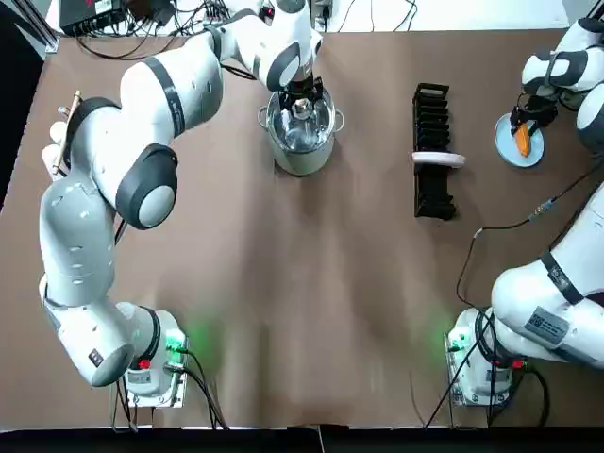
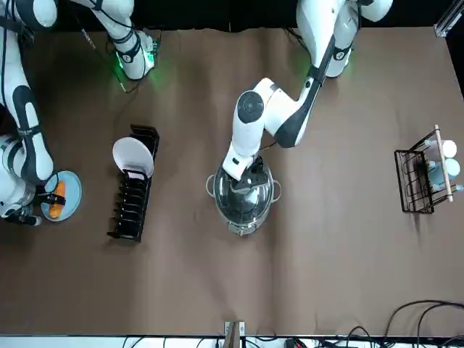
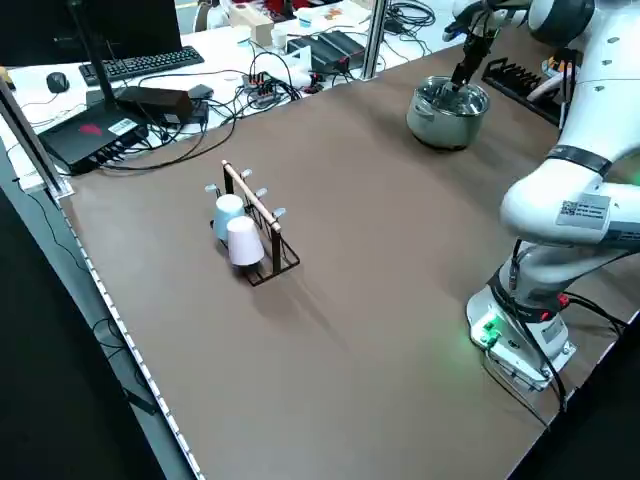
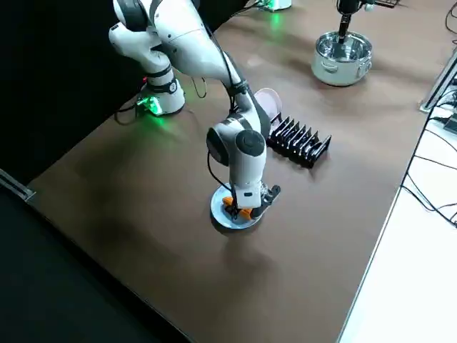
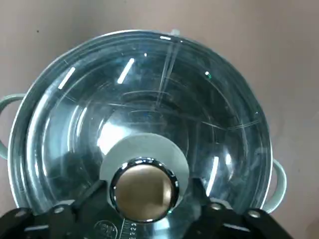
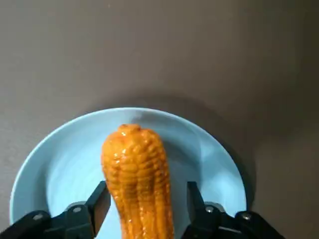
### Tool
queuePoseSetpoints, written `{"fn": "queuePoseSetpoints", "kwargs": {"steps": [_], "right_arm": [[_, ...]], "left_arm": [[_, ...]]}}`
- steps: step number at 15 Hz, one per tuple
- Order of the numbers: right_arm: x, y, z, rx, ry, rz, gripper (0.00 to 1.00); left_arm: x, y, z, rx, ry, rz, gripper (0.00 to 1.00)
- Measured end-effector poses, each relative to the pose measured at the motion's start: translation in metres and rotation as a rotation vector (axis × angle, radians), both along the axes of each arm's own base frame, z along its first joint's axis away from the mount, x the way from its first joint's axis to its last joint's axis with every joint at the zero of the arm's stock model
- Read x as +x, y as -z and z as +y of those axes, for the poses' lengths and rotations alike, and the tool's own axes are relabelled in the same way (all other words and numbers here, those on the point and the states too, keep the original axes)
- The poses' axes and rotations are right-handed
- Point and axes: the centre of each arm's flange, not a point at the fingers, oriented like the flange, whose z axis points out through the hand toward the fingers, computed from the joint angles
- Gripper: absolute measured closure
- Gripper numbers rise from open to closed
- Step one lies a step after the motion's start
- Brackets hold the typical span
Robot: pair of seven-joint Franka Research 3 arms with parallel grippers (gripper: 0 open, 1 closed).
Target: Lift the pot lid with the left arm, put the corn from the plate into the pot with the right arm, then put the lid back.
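L tool (image 5: 148, 191) hangs straight over glass lid (image 5: 149, 99), fingers (image 5: 97, 194) either side of knob (image 5: 143, 186). They stand apart w/ a slim gap each side, so not clamped. Lid sits flat on steel pot (image 1: 300, 162), both side handles showing. Pot stands on brown worktop (image 1: 311, 283), far half, a bit left of centre in top view. L arm reaches across from its base at near-left corner.

R tool (image 6: 147, 199) is down at blue plate (image 6: 209, 164), near far right edge of worktop. Fingers apart & straddling corn (image 6: 137, 179): one finger about touching the cob, the other w/ a clear gap, so no grip. Corn lies on plate, roughly mid-plate, long axis in line w/ wrist cam; orange-yellow, glossy.

Btwn pot & plate: black rack (image 1: 432, 142), w/ one white dish (image 1: 437, 159) slotted upright in it. Well apart from both.

Far left side of worktop: wire cup stand (image 3: 262, 225) w/ wooden bar on top, holding 2 cups (image 3: 243, 240), one whitish, one pale blue. Well clear of pot.
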Motion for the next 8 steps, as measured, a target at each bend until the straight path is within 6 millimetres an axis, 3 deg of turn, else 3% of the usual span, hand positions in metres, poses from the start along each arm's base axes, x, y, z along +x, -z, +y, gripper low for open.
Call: {"fn": "queuePoseSetpoints", "kwargs": {"steps": [1, 2, 4, 8], "right_arm": [[0.000, 0.002, -0.001, 0.001, -0.005, 0.000, 0.31], [0.000, 0.002, 0.001, 0.003, -0.010, 0.000, 0.40], [0.003, 0.002, 0.006, 0.007, -0.019, -0.005, 0.61], [0.014, -0.007, 0.017, 0.011, -0.073, -0.022, 0.61]], "left_arm": [[0.001, -0.002, 0.001, 0.001, -0.002, -0.001, 0.32], [0.001, -0.004, 0.000, -0.002, -0.002, -0.004, 0.41], [0.003, -0.004, 0.002, 0.000, -0.004, -0.005, 0.42], [0.005, -0.004, 0.004, 0.006, -0.008, -0.011, 0.42]]}}
